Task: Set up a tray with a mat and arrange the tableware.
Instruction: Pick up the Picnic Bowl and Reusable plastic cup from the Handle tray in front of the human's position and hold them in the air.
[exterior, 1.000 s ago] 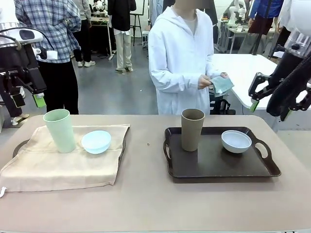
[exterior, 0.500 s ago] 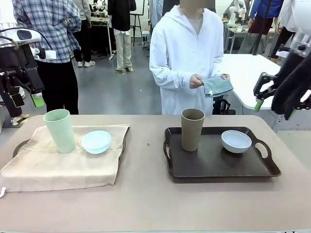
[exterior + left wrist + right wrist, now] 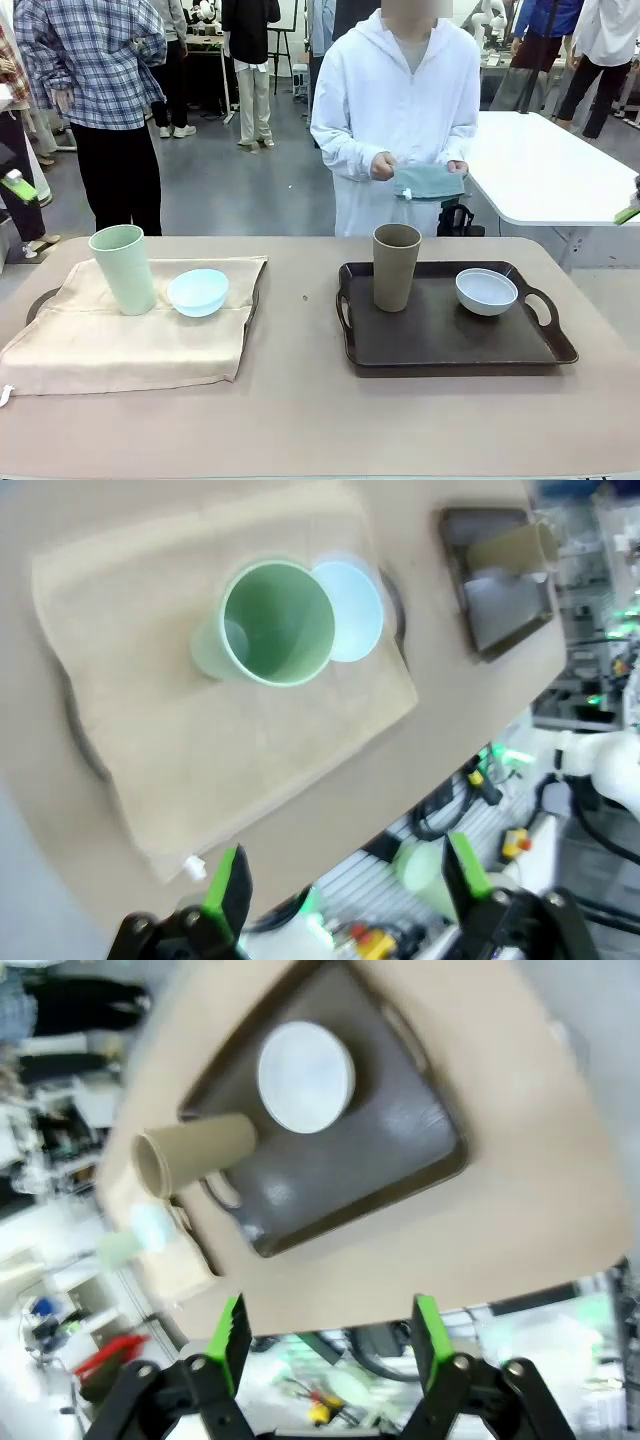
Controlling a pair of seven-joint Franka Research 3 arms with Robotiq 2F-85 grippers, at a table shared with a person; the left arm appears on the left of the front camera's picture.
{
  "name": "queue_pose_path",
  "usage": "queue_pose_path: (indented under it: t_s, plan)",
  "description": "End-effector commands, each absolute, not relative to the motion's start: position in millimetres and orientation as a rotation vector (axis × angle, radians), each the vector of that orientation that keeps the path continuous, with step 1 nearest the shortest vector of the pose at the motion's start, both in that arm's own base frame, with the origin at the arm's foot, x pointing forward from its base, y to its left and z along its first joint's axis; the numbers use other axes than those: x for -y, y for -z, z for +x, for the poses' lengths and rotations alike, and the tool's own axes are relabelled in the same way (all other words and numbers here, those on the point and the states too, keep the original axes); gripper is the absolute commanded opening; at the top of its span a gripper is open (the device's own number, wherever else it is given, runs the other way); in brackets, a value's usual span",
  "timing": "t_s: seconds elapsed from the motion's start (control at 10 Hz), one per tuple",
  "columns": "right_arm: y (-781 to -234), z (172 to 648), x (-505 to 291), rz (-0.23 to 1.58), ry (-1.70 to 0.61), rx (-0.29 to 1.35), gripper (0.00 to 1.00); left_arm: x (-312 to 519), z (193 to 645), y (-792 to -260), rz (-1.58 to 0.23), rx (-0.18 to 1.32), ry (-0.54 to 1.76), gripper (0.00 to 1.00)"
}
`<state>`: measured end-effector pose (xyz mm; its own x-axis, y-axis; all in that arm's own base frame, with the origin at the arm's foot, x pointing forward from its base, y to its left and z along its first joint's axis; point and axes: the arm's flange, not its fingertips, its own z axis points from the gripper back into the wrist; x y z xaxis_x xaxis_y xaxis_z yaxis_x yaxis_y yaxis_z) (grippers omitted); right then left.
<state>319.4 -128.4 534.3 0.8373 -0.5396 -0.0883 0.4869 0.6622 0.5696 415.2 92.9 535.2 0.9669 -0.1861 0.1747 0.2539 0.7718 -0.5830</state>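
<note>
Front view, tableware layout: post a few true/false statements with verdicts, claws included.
1. The tan-brown cup stands upright on the dark tray. True.
2. The white bowl sits on the beige mat. False: it is on the dark tray.
3. The pale green cup stands on the beige mat beside the light blue bowl. True.
4. The person holds nothing. False: they hold a folded teal cloth.
5. Both claws are shut. False: the left claw and right claw are open.

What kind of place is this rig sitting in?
Probably a lab or workshop hall, not a dining room: bare grey floor, a plain white table behind, several people standing about, and loose cables under the table in the left wrist view.
</note>
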Motion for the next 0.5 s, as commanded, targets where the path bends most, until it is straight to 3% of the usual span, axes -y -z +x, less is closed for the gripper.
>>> queue_pose_path:
  t_s: [0.0, 0.4]
  plan:
    - [-520.0, 294.8, 157.8, 0.828, 0.642, 0.163, 0.83, -126.1, 410.2, -518.4, -0.803, 0.168, 0.232, 1.0]
    - [-488.5, 231.3, 241.3, 1.081, 0.865, 0.254, 0.83, -199.9, 397.7, -495.4, -1.02, 0.234, 0.106, 1.0]
